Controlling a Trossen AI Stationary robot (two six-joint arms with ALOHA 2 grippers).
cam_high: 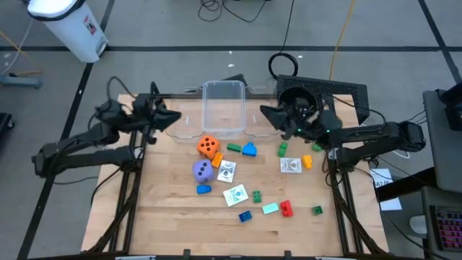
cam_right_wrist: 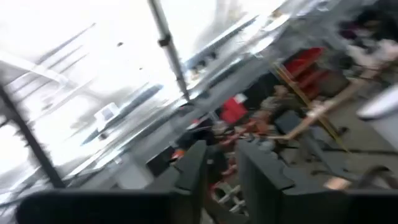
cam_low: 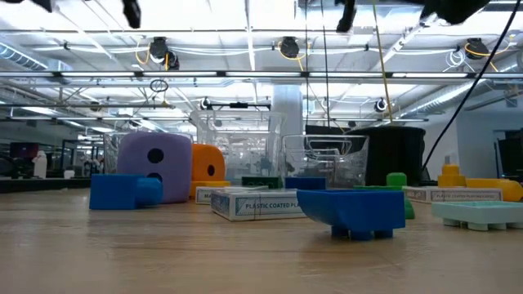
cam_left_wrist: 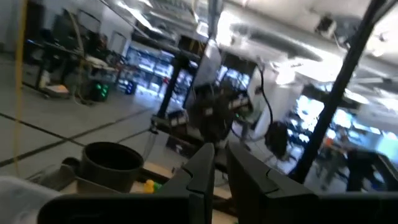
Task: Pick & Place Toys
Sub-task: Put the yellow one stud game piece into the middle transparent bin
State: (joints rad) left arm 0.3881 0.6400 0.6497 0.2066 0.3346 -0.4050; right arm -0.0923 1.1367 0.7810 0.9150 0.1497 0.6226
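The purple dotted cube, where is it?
In the high view, the purple dotted cube sits left of centre, below the orange dotted cube.

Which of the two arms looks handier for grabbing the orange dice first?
Probably the left. In the high view the left gripper hovers at the table's far-left edge, nearer the orange die than the right gripper, which hangs just right of the clear tub.

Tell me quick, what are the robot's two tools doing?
Left tool: nearly shut, holding nothing.
Right tool: a little open, holding nothing.
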